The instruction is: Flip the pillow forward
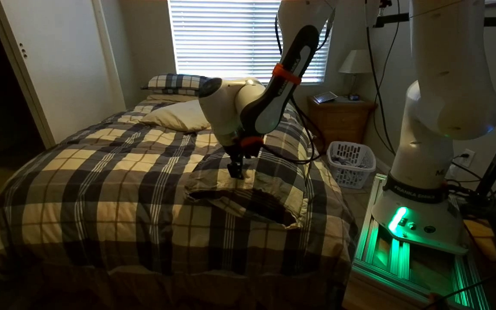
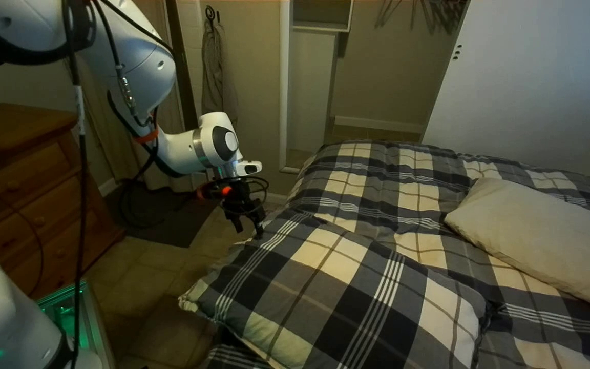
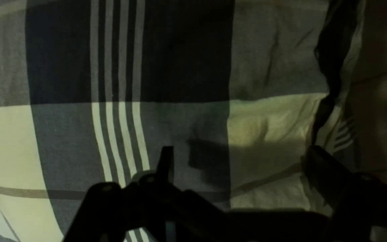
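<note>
Plaid pillow (image 2: pixel 336 287) on bed (image 1: pixel 114 206); fingers (image 3: pixel 326 171) spread nr its edge

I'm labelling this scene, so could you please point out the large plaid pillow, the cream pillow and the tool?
Large plaid pillow (image 2: pixel 336 289): in an exterior view, its upper face.
Cream pillow (image 2: pixel 535 236): in an exterior view, its upper face.
Tool (image 3: pixel 241 148): wrist view, the gripper fingers.

Pillow (image 1: pixel 269 172) on bed (image 1: pixel 114 189); second pillow (image 1: pixel 179 116) behind it in an exterior view; lamp (image 1: pixel 355 62) on nightstand (image 1: pixel 338 120).
</note>
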Robot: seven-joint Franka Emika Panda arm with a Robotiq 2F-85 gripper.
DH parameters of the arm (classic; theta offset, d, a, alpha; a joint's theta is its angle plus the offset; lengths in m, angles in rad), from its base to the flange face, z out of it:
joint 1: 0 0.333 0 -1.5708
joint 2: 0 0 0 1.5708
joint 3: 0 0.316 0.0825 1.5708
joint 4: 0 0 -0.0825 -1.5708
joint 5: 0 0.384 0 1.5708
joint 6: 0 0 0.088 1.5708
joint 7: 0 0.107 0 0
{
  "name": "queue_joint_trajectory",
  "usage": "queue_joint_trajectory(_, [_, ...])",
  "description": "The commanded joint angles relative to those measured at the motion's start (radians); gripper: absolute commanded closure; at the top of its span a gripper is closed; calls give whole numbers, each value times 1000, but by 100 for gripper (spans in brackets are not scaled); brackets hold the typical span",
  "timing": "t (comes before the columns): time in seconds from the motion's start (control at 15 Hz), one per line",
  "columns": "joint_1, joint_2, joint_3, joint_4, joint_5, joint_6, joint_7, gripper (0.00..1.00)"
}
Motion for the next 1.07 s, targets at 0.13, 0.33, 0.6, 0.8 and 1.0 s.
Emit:
queue_joint_trajectory(0.13, [53,105,10,135,-23,-205,48,0])
queue_joint_trajectory(0.33, [67,163,4,176,-78,-207,48,0])
queue_joint_trajectory(0.6, [78,216,-6,205,-162,-170,72,0])
queue_joint_trajectory(0.8, [98,245,-1,230,-229,-184,110,0])
queue_joint_trajectory(1.0, [101,276,4,246,-275,-167,144,0])
